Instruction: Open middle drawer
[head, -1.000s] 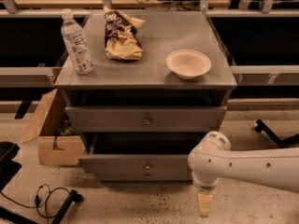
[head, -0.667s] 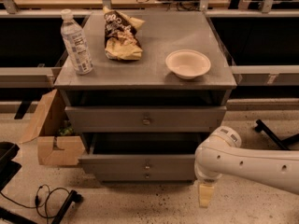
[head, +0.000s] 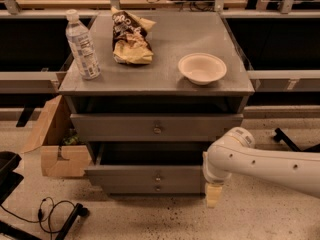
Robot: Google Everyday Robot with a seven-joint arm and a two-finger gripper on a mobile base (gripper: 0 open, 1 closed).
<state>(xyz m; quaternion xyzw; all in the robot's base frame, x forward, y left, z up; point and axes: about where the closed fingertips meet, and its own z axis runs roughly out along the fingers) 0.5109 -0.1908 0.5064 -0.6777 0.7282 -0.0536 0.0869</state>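
Note:
The grey cabinet (head: 150,79) has three drawers stacked. The middle drawer (head: 125,176) has a long flat grey front with a small round knob (head: 158,177). It stands pulled out a little, with a dark gap above it. The top drawer (head: 110,127) with its own knob is above, and the narrow bottom drawer (head: 130,188) is just under. My gripper (head: 212,195) hangs pointing down from the white arm (head: 265,166), at the right end of the middle and bottom drawer fronts, well right of the knob. It holds nothing that I can see.
On the cabinet top stand a water bottle (head: 82,46), a chip bag (head: 130,39) and a white bowl (head: 202,68). An open cardboard box (head: 55,154) sits on the floor at the left. Black cables (head: 50,214) lie at the lower left. Shelving runs behind.
My arm has lifted and the gripper has risen and come a little left, closer to the right end of the lower drawers. The drawers have not moved.

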